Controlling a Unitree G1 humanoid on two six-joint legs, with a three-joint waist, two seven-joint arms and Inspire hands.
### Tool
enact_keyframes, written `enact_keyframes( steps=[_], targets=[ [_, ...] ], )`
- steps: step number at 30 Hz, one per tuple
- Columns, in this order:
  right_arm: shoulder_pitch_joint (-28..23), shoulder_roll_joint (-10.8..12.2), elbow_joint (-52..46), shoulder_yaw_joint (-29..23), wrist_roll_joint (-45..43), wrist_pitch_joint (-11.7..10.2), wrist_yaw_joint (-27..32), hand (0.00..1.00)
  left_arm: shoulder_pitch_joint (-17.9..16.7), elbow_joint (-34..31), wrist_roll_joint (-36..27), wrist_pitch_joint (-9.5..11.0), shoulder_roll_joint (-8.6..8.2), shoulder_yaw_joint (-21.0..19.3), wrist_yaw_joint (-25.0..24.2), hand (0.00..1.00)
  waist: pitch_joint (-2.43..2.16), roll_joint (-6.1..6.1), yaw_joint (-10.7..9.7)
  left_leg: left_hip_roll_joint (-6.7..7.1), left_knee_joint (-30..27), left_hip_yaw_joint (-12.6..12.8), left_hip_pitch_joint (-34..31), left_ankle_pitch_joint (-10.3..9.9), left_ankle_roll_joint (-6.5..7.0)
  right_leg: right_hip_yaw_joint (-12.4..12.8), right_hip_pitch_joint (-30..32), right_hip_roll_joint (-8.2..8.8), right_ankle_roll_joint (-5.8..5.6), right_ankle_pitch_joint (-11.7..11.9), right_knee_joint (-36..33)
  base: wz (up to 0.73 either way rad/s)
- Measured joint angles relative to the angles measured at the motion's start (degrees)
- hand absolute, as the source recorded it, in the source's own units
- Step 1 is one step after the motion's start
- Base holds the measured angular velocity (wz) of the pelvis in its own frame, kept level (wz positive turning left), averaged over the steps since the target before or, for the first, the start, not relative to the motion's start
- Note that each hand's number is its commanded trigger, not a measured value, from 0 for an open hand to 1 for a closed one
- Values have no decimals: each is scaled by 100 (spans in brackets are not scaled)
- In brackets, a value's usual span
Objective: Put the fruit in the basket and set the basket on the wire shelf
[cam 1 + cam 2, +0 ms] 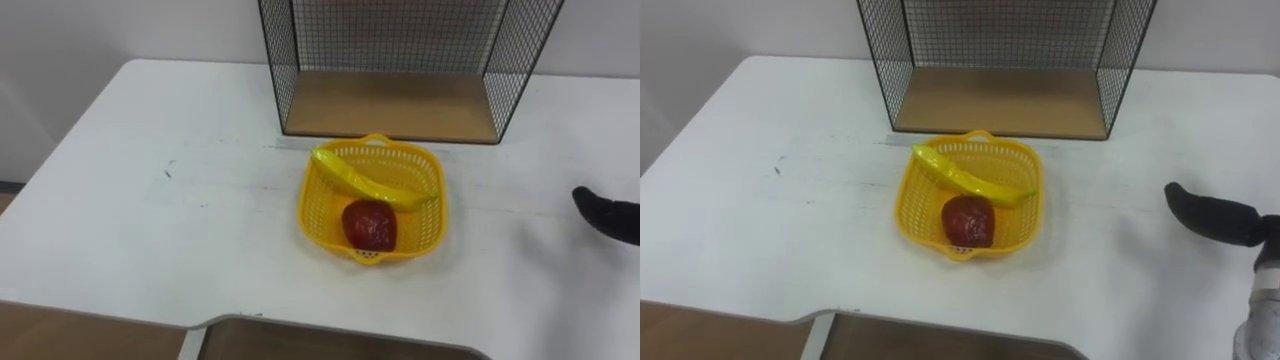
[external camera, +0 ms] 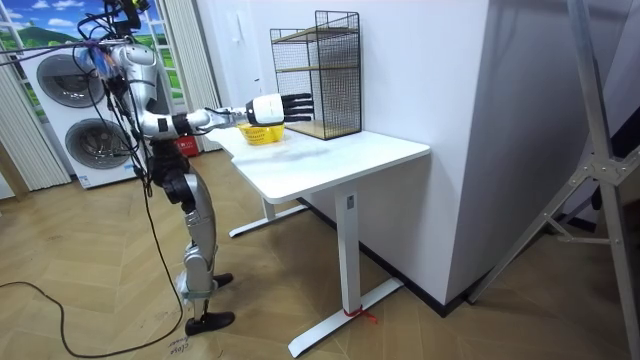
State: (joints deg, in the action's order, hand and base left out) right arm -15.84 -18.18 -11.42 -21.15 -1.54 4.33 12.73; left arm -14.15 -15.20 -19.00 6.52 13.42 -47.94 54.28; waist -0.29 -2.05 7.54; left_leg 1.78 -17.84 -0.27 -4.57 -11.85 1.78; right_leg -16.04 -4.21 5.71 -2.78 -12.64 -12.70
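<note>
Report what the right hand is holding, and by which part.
Nothing is held. The right hand hovers open over the white table, apart from the yellow basket, where the banana and a red fruit lie.

Head stereo pair close above basket (image 1: 371, 212) and table (image 1: 150, 200); room camera distant, side-on, same table.

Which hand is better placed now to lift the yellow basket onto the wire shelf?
Probably the right hand: it hovers open over the table, to the right of the basket and apart from it.
</note>
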Motion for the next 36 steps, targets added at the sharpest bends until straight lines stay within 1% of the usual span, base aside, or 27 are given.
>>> enact_keyframes(
  steps=[1,2,3,4,5,6,7,9,10,11,12,13,14,15,16,18,19,21,22,24,25,26,28,31,32,36],
  targets=[
    [29,0,31,30,0,-4,-51,0,61,-89,-12,0,3,146,-141,0,15,16,-28,-3,-8,3,8,-4,1,-12,-36,-7,0,0,-2,10],
    [80,0,78,119,-3,-4,-116,0,76,-179,-18,0,7,334,-285,0,41,52,-110,-2,-23,-19,11,-7,0,-61,-62,-10,0,0,6,13],
    [102,0,93,172,-8,-3,-150,0,92,-204,-15,0,11,458,-371,0,43,42,-148,-2,-34,-26,11,-8,-1,-76,-63,-12,0,0,4,11],
    [166,0,128,286,-57,-4,-224,0,134,-221,-9,0,15,784,-554,0,85,95,-185,-3,-39,-33,7,-10,-3,-83,-59,-15,0,0,1,9],
    [266,9,213,399,-66,-3,-317,0,177,-219,-8,-16,14,1111,-799,0,86,84,-244,-2,-55,-47,-11,-10,-4,-102,-61,-15,0,0,2,6],
    [308,22,247,443,-55,-2,-373,0,211,-212,-9,-35,14,1259,-949,0,104,113,-263,-2,-61,-52,-29,-10,-3,-111,-51,-14,0,0,-1,4],
    [349,49,270,482,10,-1,-469,0,291,-206,-31,-75,14,1517,-1248,0,110,138,-274,-7,-77,-51,-75,-9,-3,-105,-5,-16,4,3,-7,0],
    [397,62,348,568,331,-7,-634,0,329,-155,-161,-130,12,2001,-1867,0,102,211,-282,-8,-63,-12,-86,-7,1,-70,7,-10,2,19,-25,-9],
    [415,63,418,602,391,-12,-676,0,332,-131,-179,-146,11,2105,-2005,0,94,226,-297,-8,-69,-7,-77,-6,3,-71,4,-5,-2,22,-32,-7],
    [420,63,539,630,478,-17,-791,0,359,-69,-215,-169,8,2294,-2298,0,81,249,-319,-8,-91,7,-66,-5,4,-65,-2,2,-4,24,-38,-5],
    [450,64,653,638,660,-22,-883,0,370,-20,-359,-178,6,2467,-2560,0,79,253,-342,-4,-92,20,-61,-6,5,-49,-2,9,-8,25,-35,-3],
    [462,68,684,646,756,-22,-919,0,379,3,-411,-180,6,2561,-2667,0,82,248,-371,-4,-95,24,-62,-7,6,-44,-4,9,-10,27,-27,0],
    [509,88,743,692,928,-27,-1020,0,394,79,-421,-181,5,2707,-2888,0,91,232,-414,-3,-96,44,-68,-7,6,-31,-10,8,-13,29,-3,-8],
    [585,100,828,772,1116,-49,-1130,0,437,180,-513,-181,1,2847,-3124,0,98,214,-423,-29,-105,155,-81,-7,7,26,27,0,-13,29,-6,-11],
    [604,109,831,801,1196,-50,-1195,0,477,225,-581,-197,-19,2908,-3249,0,108,194,-429,-43,-103,189,-93,-8,8,27,44,-2,-11,30,-7,-11],
    [682,143,830,940,1491,-55,-1468,0,611,358,-744,-239,-128,3133,-3694,0,123,131,-447,-107,-79,255,-151,-12,13,41,137,-9,2,38,-46,-7],
    [695,149,826,986,1558,-55,-1530,0,613,369,-807,-243,-135,3200,-3802,0,122,123,-451,-107,-61,267,-159,-12,13,47,146,-10,3,39,-47,-10],
    [703,182,804,1105,1745,-55,-1783,0,612,410,-868,-249,-180,3380,-4256,0,115,115,-461,-110,-1,343,-145,-6,14,94,213,-10,4,39,-107,-11],
    [709,210,803,1115,1756,-55,-1839,0,612,424,-888,-249,-186,3413,-4341,0,116,116,-460,-110,23,360,-136,2,15,106,220,-9,4,39,-105,-11],
    [729,353,804,1128,1756,-55,-2029,0,612,593,-897,-263,-218,3533,-4682,0,115,117,-491,-109,46,375,-96,18,18,111,223,3,3,39,-103,-6],
    [742,384,807,1146,1755,-55,-2066,0,612,656,-898,-273,-223,3547,-4750,0,115,118,-511,-108,60,389,-85,20,19,112,223,5,3,39,-102,-6],
    [775,426,822,1181,1756,-55,-2170,0,613,788,-898,-318,-229,3573,-4861,0,113,120,-565,-107,62,405,-81,20,19,117,222,5,3,39,-95,-5],
    [814,503,826,1245,1765,-55,-2256,0,614,953,-907,-419,-232,3601,-5023,0,109,130,-595,-105,62,422,-76,20,19,130,223,6,3,39,-95,-5],
    [823,579,910,1317,1981,-56,-2446,0,614,1059,-959,-488,-277,3733,-5319,0,85,184,-622,-108,50,467,-58,21,19,153,211,11,3,39,-91,-3],
    [827,644,946,1323,2048,-56,-2488,0,614,1061,-964,-497,-294,3786,-5424,0,76,212,-635,-110,50,472,-52,21,20,157,206,12,3,39,-88,0],
    [920,749,1086,1350,2444,-56,-2564,0,641,1074,-965,-536,-348,3892,-5519,0,86,253,-683,-117,51,474,-11,21,20,182,160,14,3,39,-84,0]
  ],
)
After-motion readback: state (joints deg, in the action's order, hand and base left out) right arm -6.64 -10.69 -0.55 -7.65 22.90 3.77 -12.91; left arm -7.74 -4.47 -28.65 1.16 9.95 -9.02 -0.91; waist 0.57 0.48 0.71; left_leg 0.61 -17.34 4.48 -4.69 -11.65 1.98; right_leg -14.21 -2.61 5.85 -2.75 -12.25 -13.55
